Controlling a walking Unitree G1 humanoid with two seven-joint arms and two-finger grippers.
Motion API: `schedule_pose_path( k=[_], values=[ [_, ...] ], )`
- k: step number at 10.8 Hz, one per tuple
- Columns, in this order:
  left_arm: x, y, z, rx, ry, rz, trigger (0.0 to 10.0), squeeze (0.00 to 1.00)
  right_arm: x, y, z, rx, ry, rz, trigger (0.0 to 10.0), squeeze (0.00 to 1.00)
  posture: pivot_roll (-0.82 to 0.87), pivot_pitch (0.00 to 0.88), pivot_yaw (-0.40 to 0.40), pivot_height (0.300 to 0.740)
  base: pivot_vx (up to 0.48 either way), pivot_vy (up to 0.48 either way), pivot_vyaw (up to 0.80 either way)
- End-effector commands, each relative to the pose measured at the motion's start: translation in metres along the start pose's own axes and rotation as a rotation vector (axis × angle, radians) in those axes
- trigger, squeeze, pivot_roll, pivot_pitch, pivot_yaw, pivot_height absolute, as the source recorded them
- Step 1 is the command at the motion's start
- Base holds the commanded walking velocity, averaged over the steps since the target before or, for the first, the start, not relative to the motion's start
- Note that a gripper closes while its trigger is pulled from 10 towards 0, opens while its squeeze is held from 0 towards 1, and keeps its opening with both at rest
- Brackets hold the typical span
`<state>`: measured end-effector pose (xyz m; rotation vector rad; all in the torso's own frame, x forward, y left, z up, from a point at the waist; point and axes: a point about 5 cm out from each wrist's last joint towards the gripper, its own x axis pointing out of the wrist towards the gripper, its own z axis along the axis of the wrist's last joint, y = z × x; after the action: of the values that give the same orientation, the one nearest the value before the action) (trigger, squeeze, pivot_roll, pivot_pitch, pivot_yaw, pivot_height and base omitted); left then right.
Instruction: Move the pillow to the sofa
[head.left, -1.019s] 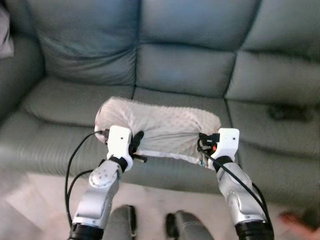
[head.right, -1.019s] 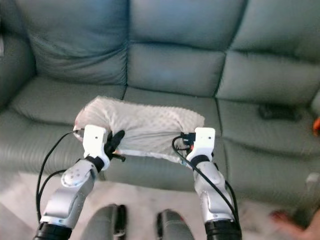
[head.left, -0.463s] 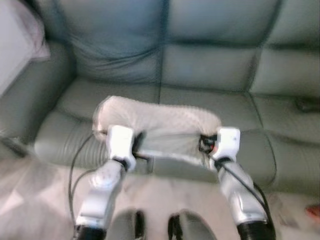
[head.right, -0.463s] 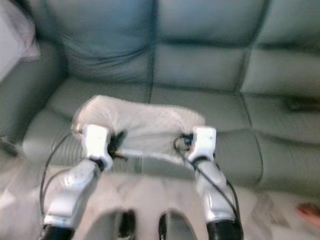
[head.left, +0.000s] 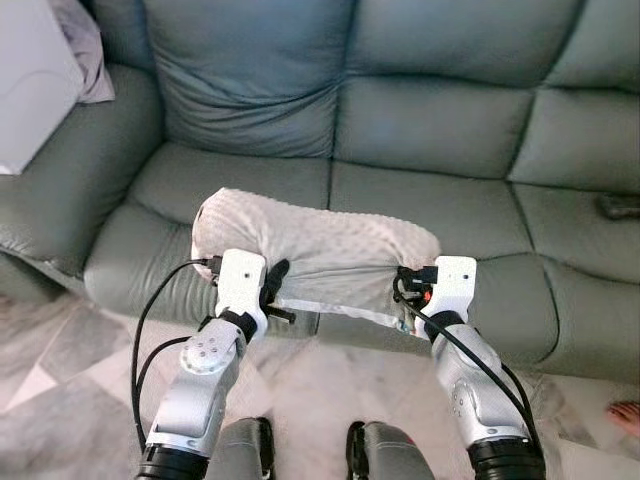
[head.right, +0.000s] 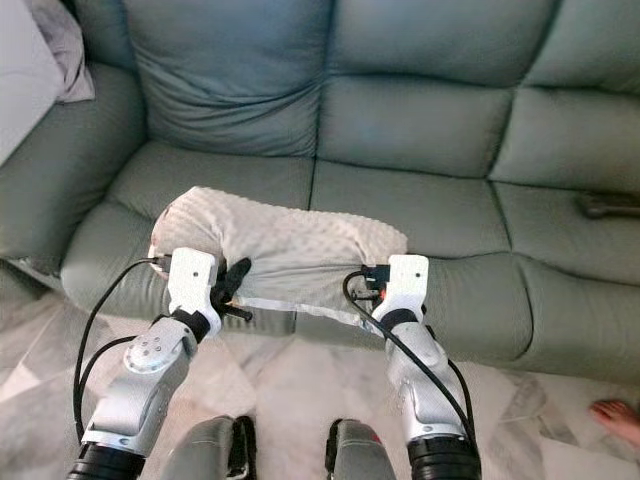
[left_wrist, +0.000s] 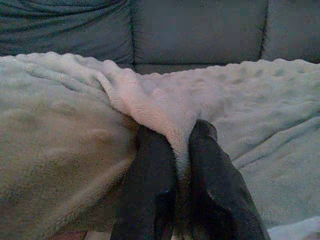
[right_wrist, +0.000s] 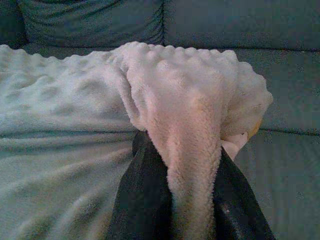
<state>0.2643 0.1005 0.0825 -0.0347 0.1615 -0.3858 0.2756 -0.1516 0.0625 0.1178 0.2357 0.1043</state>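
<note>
Both grippers, left gripper (left_wrist: 181, 150) and right gripper (right_wrist: 187, 165), stay pinched on the pillow (head.left: 320, 245); the robot has shifted left, pillow now over the sofa (head.left: 240, 190) seat.

Soft, nubbly plush cloth on the pillow (head.left: 315, 250), matt and pale cream, raised in small dots (fleecy where bunched between the jaws in the wrist views). Smooth grey-green leather-like upholstery on the sofa (head.left: 430, 120), faintly sheened, creased at the back cushion towards 11 o'clock. Glossy marble-patterned floor (head.left: 60, 400), veined grey and white. Matt black fingers (left_wrist: 150, 185) on the left gripper (left_wrist: 177, 165); same dull black on the right gripper (right_wrist: 192, 200). Brushed silver metal on both arms, white plastic at the wrists.
</note>
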Motion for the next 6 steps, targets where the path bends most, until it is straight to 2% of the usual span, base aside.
schedule_pose_path(
  k=[1,6],
  values=[
    [-0.0001,-0.0043,0.0074,0.007,-0.042,-0.034,10.0,0.00,-0.0004,-0.0037,0.0009,-0.003,-0.006,-0.017,10.0,0.00,-0.02,0.155,-0.029,0.740,0.000,-0.330,0.00],
    [-0.0005,-0.0050,0.0072,0.006,-0.042,-0.039,10.0,0.00,-0.0002,-0.0037,0.0009,-0.006,-0.006,-0.017,10.0,0.00,-0.02,0.156,-0.029,0.740,0.000,-0.456,0.00]
  ],
)
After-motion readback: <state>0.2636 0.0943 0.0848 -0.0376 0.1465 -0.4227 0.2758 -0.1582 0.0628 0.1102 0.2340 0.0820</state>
